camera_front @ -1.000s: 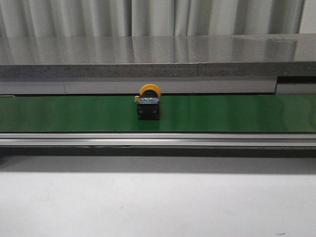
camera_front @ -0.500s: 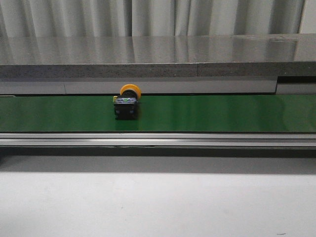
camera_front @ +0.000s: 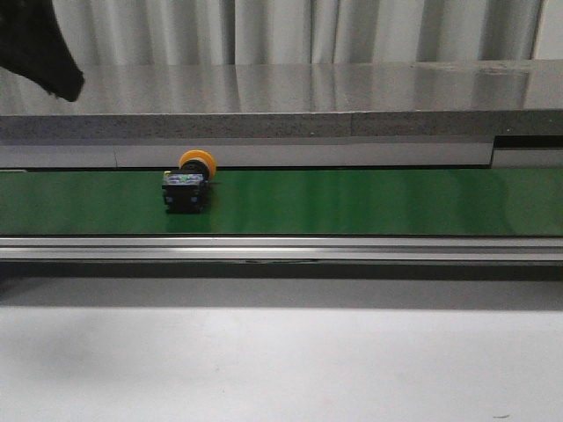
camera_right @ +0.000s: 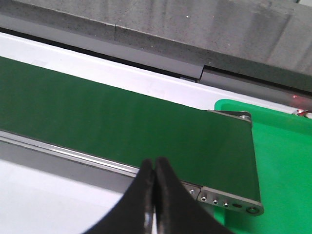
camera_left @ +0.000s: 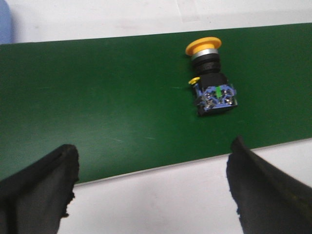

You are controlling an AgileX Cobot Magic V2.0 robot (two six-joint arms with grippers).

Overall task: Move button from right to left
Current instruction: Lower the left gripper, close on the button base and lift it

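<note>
Button (camera_left: pixel 211 83), round orange cap, on matte green belt (camera_left: pixel 97 107); left fingers (camera_left: pixel 39 185) spread, right fingers (camera_right: pixel 155 204) pressed together.

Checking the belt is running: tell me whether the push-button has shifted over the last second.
Yes. In the front view the push-button has travelled left along the green conveyor belt, from near the middle of the grey ledge behind it to well left of it.

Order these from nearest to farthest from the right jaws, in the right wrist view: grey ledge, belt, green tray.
1. Belt: directly ahead of the shut right gripper, its near rail just beyond the tips.
2. Green tray: off to the side, past the belt's end.
3. Grey ledge: beyond the belt's far edge.
</note>
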